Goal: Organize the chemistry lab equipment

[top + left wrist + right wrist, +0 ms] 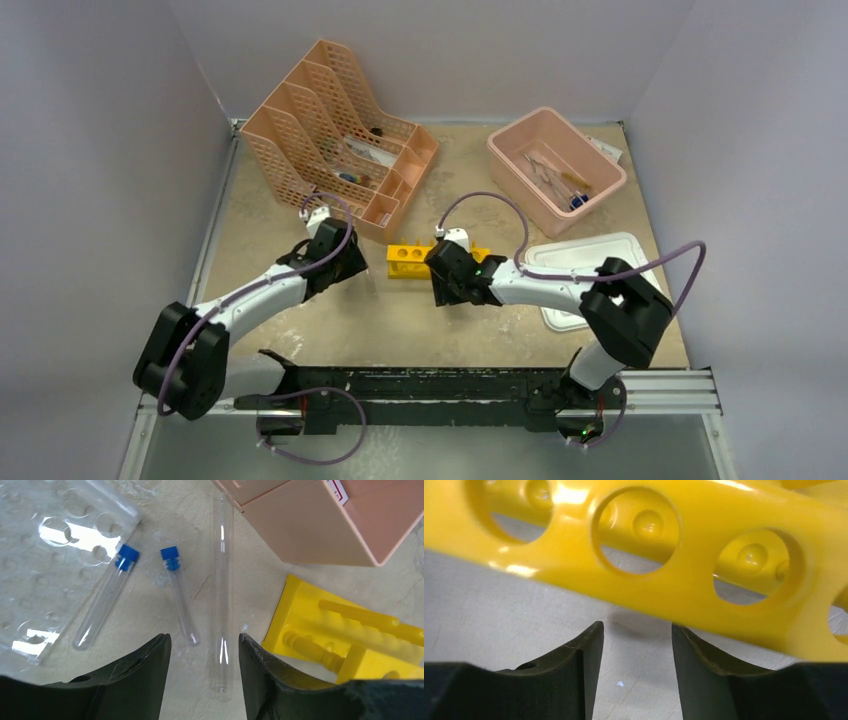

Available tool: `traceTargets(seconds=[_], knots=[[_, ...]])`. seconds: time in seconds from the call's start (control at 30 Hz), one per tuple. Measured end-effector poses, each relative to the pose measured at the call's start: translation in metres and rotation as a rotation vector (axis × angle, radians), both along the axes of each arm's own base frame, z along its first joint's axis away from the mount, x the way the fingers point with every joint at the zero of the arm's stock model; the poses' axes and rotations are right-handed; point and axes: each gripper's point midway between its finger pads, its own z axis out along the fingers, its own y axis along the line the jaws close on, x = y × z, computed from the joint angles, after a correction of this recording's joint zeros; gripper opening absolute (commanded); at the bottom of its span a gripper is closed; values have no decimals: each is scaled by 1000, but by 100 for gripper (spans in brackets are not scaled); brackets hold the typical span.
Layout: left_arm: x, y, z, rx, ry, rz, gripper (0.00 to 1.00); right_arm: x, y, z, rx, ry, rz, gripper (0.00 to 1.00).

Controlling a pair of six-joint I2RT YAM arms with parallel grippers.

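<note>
The yellow test-tube rack (412,260) stands mid-table; it also shows in the left wrist view (345,640) and fills the top of the right wrist view (664,555). My left gripper (204,642) is open just above the table, left of the rack. A long uncapped clear tube (222,595) lies with its rounded end between the left fingers. Two blue-capped clear tubes, one (105,600) and another (179,594), lie to its left. My right gripper (638,630) is open and empty, close under the rack's front edge. The metal tongs are not clearly visible.
The peach mesh organizer (335,135) stands at the back left, its corner (320,525) near the tubes. A clear plastic holed tray (45,565) lies left of the tubes. The pink tub (555,165) stands at the back right, its white lid (600,270) in front.
</note>
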Motion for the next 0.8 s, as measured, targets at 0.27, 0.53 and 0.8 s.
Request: traceTargets(seconds=[0.27,0.53,0.8], knots=[[30,-20,-5,-9,11,-22,41,-4,2,40,135,-118,100,46],[40,-25,-21,19,54,-26,37,-19,0,44,188,-128,195,45],[49,-30,-29,86,106,-43,35,-31,16,50,259,-105,320,45]])
